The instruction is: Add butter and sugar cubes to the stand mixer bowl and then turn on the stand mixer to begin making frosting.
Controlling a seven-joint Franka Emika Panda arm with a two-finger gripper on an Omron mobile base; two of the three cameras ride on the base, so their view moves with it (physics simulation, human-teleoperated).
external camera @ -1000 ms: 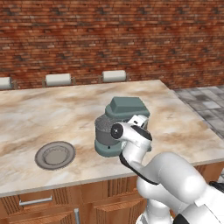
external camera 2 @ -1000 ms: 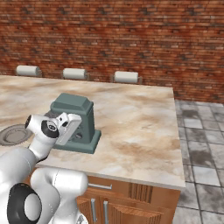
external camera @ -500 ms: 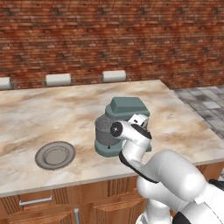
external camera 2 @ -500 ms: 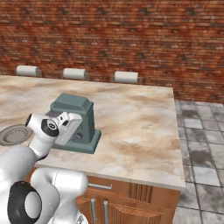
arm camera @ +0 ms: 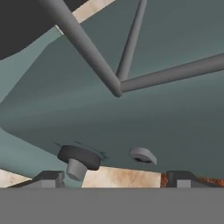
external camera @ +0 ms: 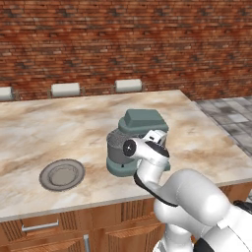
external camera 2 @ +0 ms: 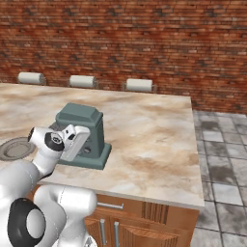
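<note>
Red brick walling backs a marble tabletop set over wooden cabinets, with three pale chair backs lined up along its far edge. Near the front edge of the tabletop stands the stand mixer, dark teal-green, its boxy column and head rising above a flat base. In the left base view the stand mixer bowl sits at the mixer's left end, a dark grey cylinder under the head. A round grey plate lies flat on the tabletop well apart from the mixer, toward the left in that view; in the right base view the plate shows just beyond the robot's wrist.

Hard against the mixer's front, the white hand reaches in so closely that the pincer looks straight at the machine's teal body. Its two dark fingertips stand wide apart at the bottom of the hand view, with nothing between them. Grey wires of the whisk cross the upper part of that view, meeting at one point. Below them, a small dark knob with a grey stem sits on the teal surface, just above the left fingertip.
</note>
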